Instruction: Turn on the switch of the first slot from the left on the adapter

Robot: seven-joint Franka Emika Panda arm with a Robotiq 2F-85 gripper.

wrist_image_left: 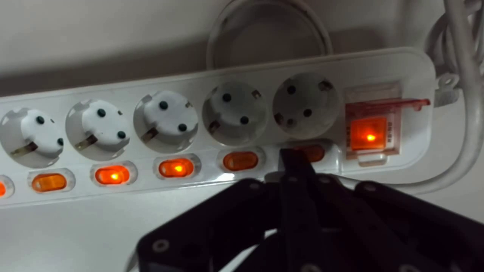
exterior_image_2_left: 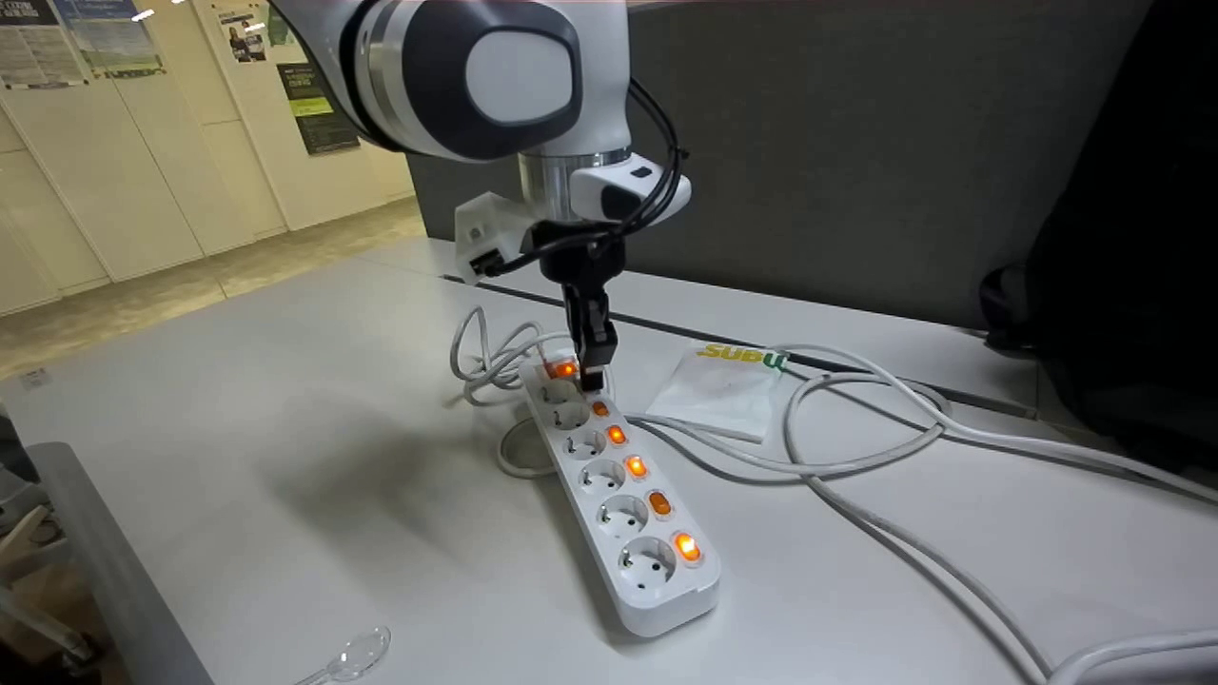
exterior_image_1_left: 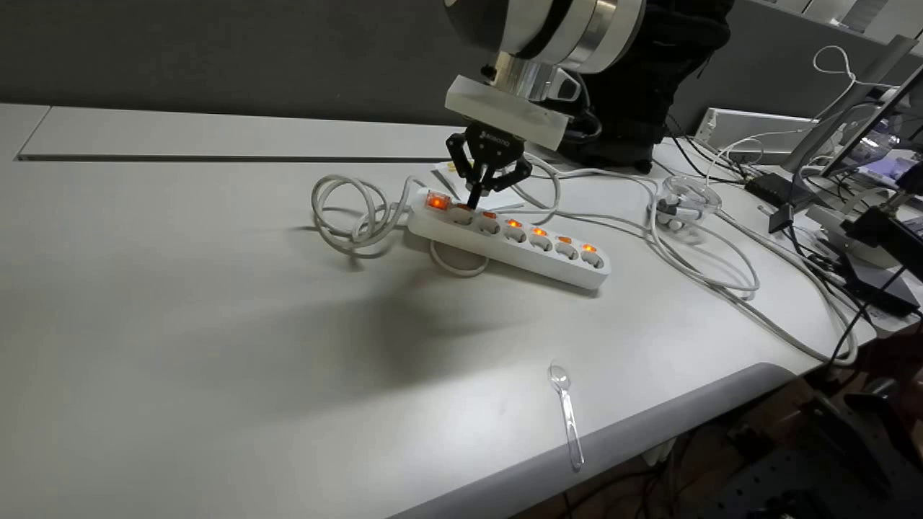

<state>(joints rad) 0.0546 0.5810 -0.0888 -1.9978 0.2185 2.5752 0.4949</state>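
The adapter (exterior_image_1_left: 505,251), a long white power strip, lies on the table in both exterior views (exterior_image_2_left: 622,486) and fills the wrist view (wrist_image_left: 209,158). Its first slot (wrist_image_left: 306,109) sits beside the large lit main switch (wrist_image_left: 368,134). The switch (wrist_image_left: 316,152) paired with that slot looks unlit; its left part is hidden behind my fingertips in the wrist view. My gripper (wrist_image_left: 293,153) is shut and empty, pointing down. Its tips are at this switch in both exterior views (exterior_image_1_left: 472,202) (exterior_image_2_left: 591,379). I cannot tell whether they touch or press it.
A coiled grey cable (exterior_image_1_left: 351,245) lies at the strip's main-switch end. More cables (exterior_image_1_left: 667,252) run behind and beside the strip. A plastic bag (exterior_image_2_left: 728,385) lies behind it. A clear spoon (exterior_image_1_left: 568,414) lies near the front edge. A dark partition (exterior_image_1_left: 216,58) and black backpack (exterior_image_1_left: 624,101) stand behind.
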